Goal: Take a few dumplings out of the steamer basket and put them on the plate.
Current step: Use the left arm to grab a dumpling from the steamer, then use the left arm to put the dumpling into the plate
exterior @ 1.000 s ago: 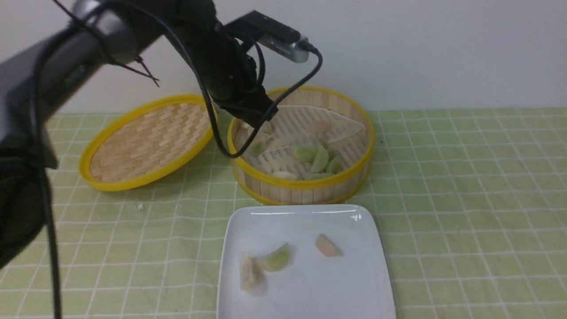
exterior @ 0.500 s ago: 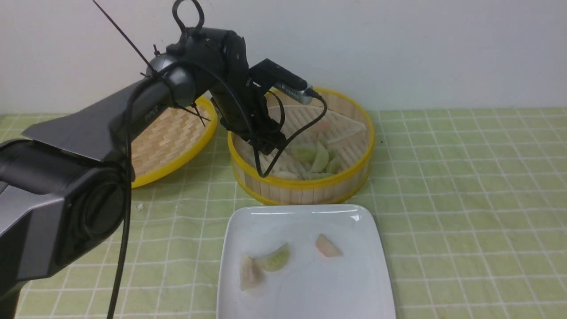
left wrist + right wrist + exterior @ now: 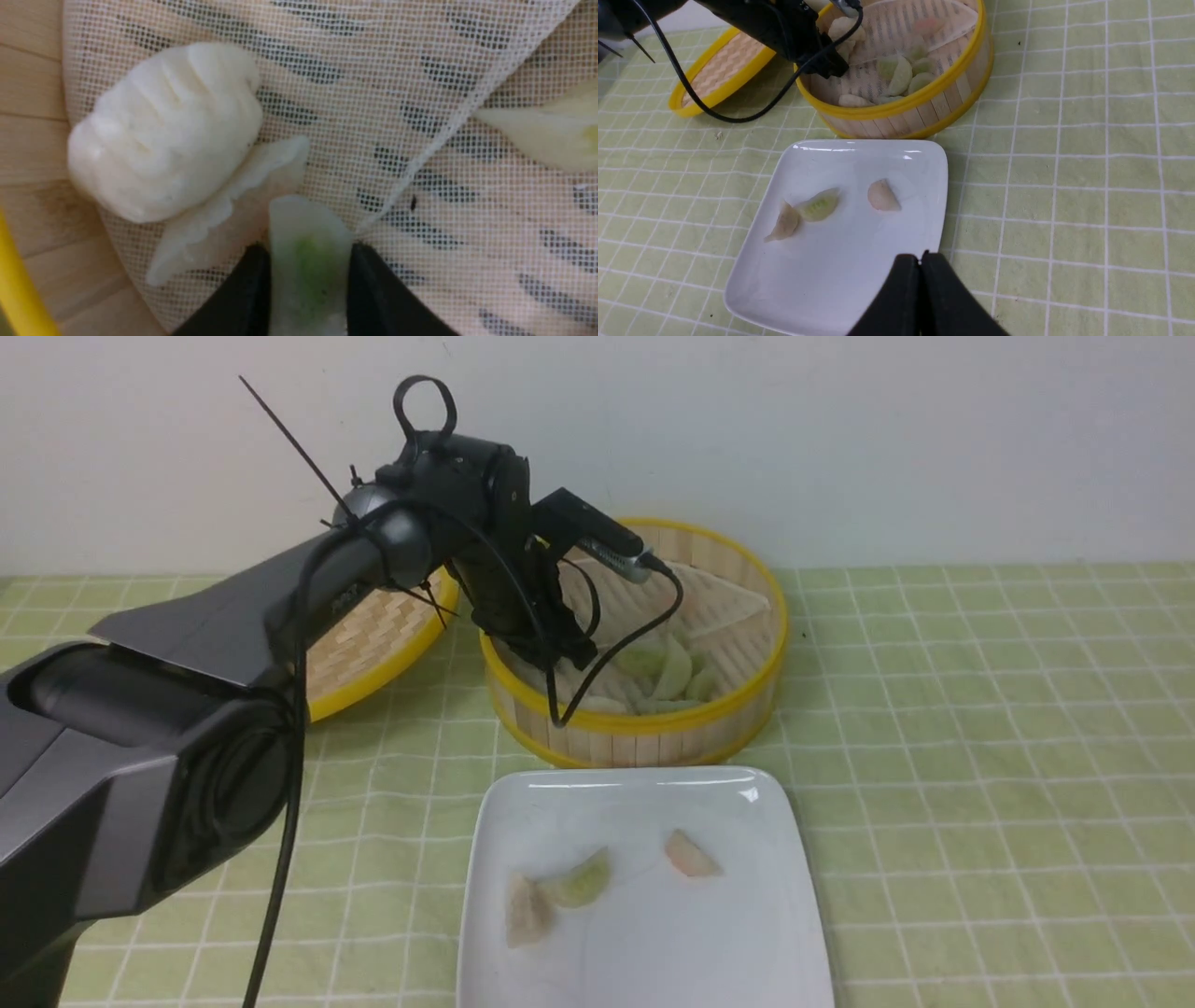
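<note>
The steamer basket [image 3: 653,721] stands at the back centre with several dumplings [image 3: 667,667] on its white mesh liner [image 3: 420,140]. My left gripper [image 3: 571,658] is down inside the basket's left side. In the left wrist view its black fingers [image 3: 252,284] press both sides of a pale green dumpling [image 3: 306,228], shut on it [image 3: 308,247]. A plump white dumpling [image 3: 168,126] and a flat whitish one [image 3: 224,214] lie beside it. The white plate [image 3: 653,961] in front holds a green [image 3: 579,882], a whitish [image 3: 526,910] and a pink dumpling [image 3: 691,855]. My right gripper [image 3: 920,255] is shut and empty above the plate's near edge.
The shallow woven yellow-rimmed lid [image 3: 373,644] lies left of the steamer, partly behind my left arm. A black cable [image 3: 560,700] hangs from the left wrist over the steamer rim. A green checked cloth [image 3: 980,756] covers the table. A wall stands behind.
My left arm has come down from above the steamer's left rim and lowered its gripper into the basket onto the green dumpling. The plate and its dumplings have not moved.
</note>
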Motion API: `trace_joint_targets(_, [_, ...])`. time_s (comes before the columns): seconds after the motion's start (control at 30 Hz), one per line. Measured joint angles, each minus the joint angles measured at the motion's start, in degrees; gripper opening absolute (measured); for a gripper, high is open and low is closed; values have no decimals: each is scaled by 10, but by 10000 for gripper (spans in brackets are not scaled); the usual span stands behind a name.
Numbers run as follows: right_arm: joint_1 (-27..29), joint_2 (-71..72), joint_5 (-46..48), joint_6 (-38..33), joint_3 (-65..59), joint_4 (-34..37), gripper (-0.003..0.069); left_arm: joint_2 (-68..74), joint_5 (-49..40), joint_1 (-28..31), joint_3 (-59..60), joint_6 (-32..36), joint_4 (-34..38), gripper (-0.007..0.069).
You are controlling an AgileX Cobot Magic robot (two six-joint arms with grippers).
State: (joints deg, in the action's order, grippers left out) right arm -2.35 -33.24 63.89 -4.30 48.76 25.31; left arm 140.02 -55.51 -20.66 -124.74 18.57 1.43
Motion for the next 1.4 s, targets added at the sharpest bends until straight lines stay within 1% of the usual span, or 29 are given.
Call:
trace_joint_targets(0.1, [0, 0, 4, 0, 0, 0, -14, -4, -30, 0, -16, -11, 10, 185])
trace_joint_targets(0.3, [0, 0, 6, 0, 0, 0, -14, -48, -136, 0, -98, -21, 55, 185])
trace_joint_targets(0.4, [0, 0, 6, 0, 0, 0, -14, -75, -150, 0, -139, -26, 91, 185])
trace_joint_targets(0.6, [0, 0, 6, 0, 0, 0, -14, -142, -158, -4, -136, -55, 148, 185])
trace_joint_targets(0.67, [0, 0, 6, 0, 0, 0, -14, -173, -158, -10, -105, -62, 151, 185])
trace_joint_targets(0.77, [0, 0, 6, 0, 0, 0, -14, -223, -158, -29, -28, -66, 152, 185])
trace_joint_targets(0.83, [0, 0, 6, 0, 0, 0, -14, -254, -159, -46, 39, -65, 149, 185])
trace_joint_targets(0.87, [0, 0, 9, 0, 0, 0, -14, -274, -160, -63, 100, -63, 148, 185])
trace_joint_targets(1.0, [0, 0, 14, -4, 0, 0, -14, -273, -160, -87, 220, -61, 144, 185])
trace_joint_targets(1.13, [0, 0, 15, -13, 0, 0, -14, -233, -159, -91, 265, -61, 136, 185])
trace_joint_targets(1.23, [0, 0, 15, -14, 0, 0, -14, -209, -151, -91, 267, -60, 130, 185])
trace_joint_targets(1.4, [0, 0, 15, -15, 0, 0, -14, -171, -145, -92, 268, -62, 98, 186])
